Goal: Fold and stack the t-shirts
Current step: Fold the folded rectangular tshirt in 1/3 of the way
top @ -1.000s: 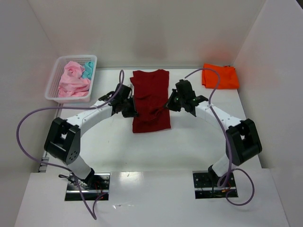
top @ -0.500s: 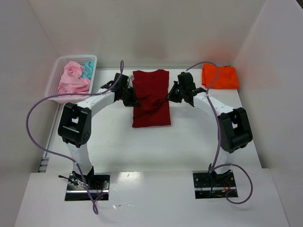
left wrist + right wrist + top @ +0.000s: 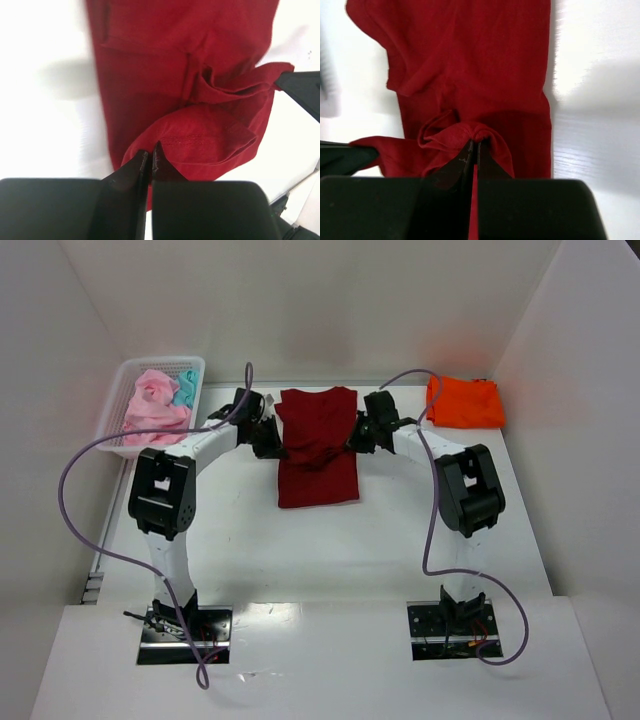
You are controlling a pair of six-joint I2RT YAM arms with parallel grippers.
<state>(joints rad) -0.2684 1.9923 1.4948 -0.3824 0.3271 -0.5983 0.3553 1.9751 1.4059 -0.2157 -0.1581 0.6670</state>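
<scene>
A dark red t-shirt [image 3: 318,445] lies lengthwise in the middle of the table, half folded. My left gripper [image 3: 272,440] is shut on its left edge, and a fold of red cloth [image 3: 200,135] bunches just past the closed tips [image 3: 150,152]. My right gripper [image 3: 358,436] is shut on the shirt's right edge, with a pinched ridge of cloth [image 3: 470,132] at its tips [image 3: 474,146]. The held cloth spans between the two grippers above the shirt's middle. A folded bright orange t-shirt [image 3: 465,402] lies at the back right. Pale pink shirts [image 3: 155,408] and a teal one [image 3: 186,388] sit in the basket.
A white mesh basket [image 3: 121,445] stands at the back left of the white table [image 3: 300,540]. White walls close in the left, back and right sides. Purple cables loop from both arms over the table's sides.
Both grippers have carried the shirt's near edge away from the arm bases toward its far end, doubling the cloth over. The arms have stretched further out.
</scene>
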